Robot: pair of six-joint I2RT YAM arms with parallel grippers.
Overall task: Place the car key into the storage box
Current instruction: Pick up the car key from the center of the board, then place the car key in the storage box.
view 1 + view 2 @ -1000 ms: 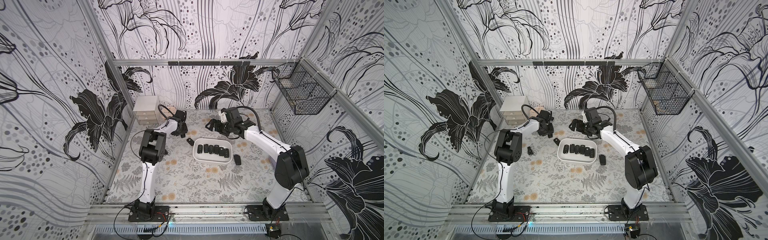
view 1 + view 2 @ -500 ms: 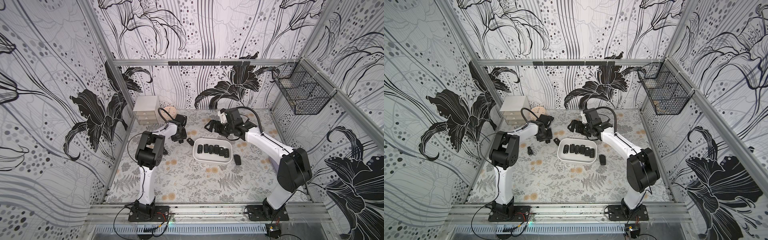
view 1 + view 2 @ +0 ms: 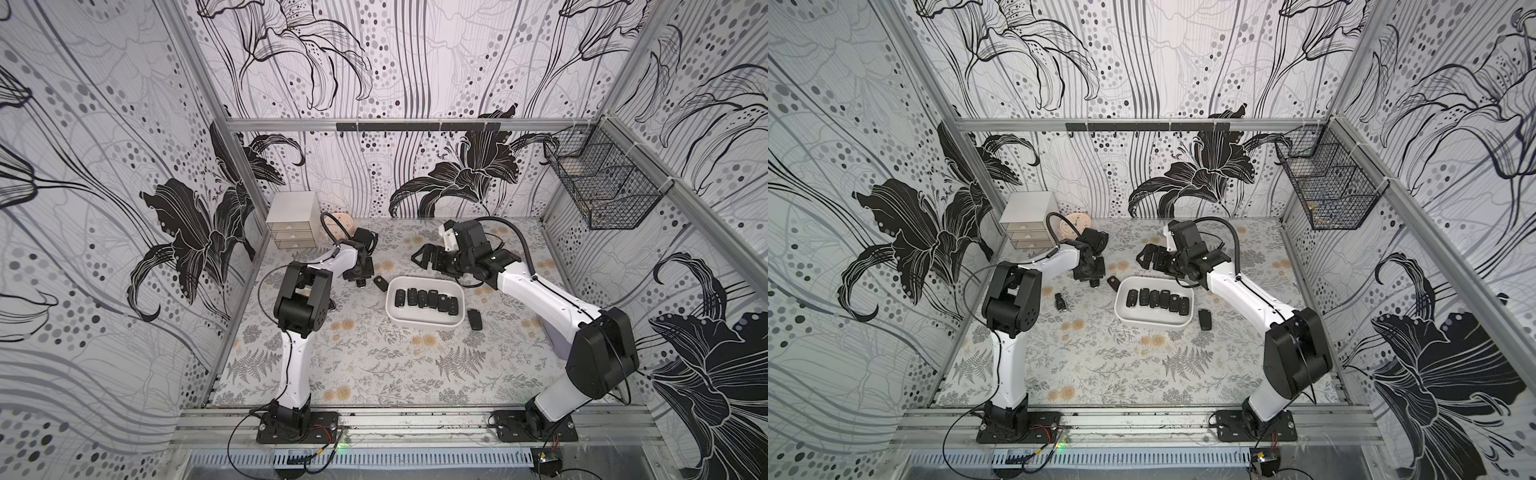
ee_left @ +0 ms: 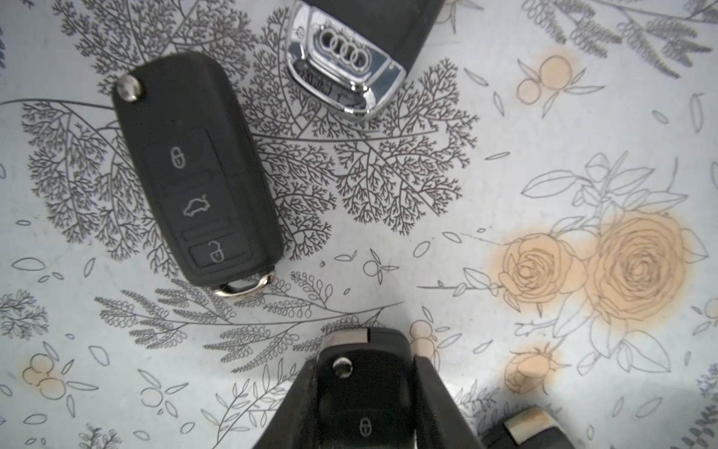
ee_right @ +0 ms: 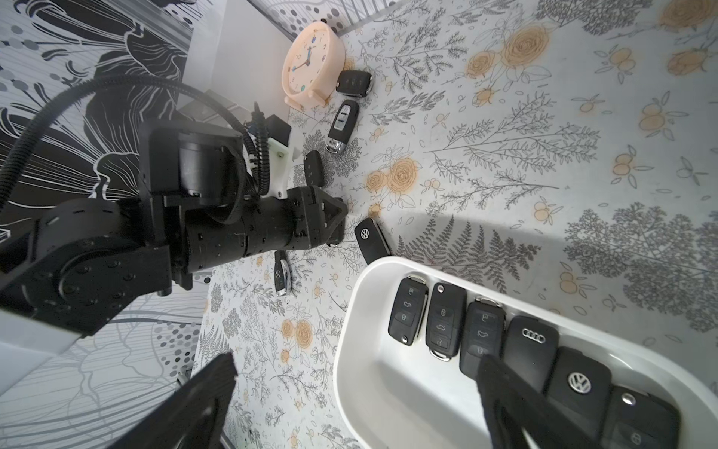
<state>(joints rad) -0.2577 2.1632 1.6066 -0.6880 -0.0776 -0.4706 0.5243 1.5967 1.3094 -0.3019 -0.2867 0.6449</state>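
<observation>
- The floral mat (image 3: pixel 374 365) covered the whole table, and both arms reached over its far half.
- A black wire basket (image 3: pixel 598 187) hung on the right wall.
- A white three-drawer cabinet (image 3: pixel 291 220) stood in the far left corner.
- The storage box (image 3: pixel 424 323) lay near the middle of the mat, with six key fobs (image 3: pixel 428 299) in a row inside.
- The right gripper (image 3: pixel 420 258) hung just beyond the box's far edge, its jaws spread wide with nothing between them.
- The left gripper (image 4: pixel 365 361) pointed down at the mat left of the box, its fingers (image 4: pixel 435 408) closed against both sides of the car key (image 4: pixel 365 392).
- A peach clock (image 5: pixel 311 58) stood beside the cabinet.
- The car key, black with a padlock button, was outside the box, near its far left corner; whether it was off the mat could not be told.
- A badged fob (image 3: pixel 380 282) lay just beside that corner, and another fob (image 3: pixel 474 319) just right of the box.
- A three-button fob (image 4: pixel 194 171) and a chrome-ended key (image 4: pixel 345 66) lay near the held one.
</observation>
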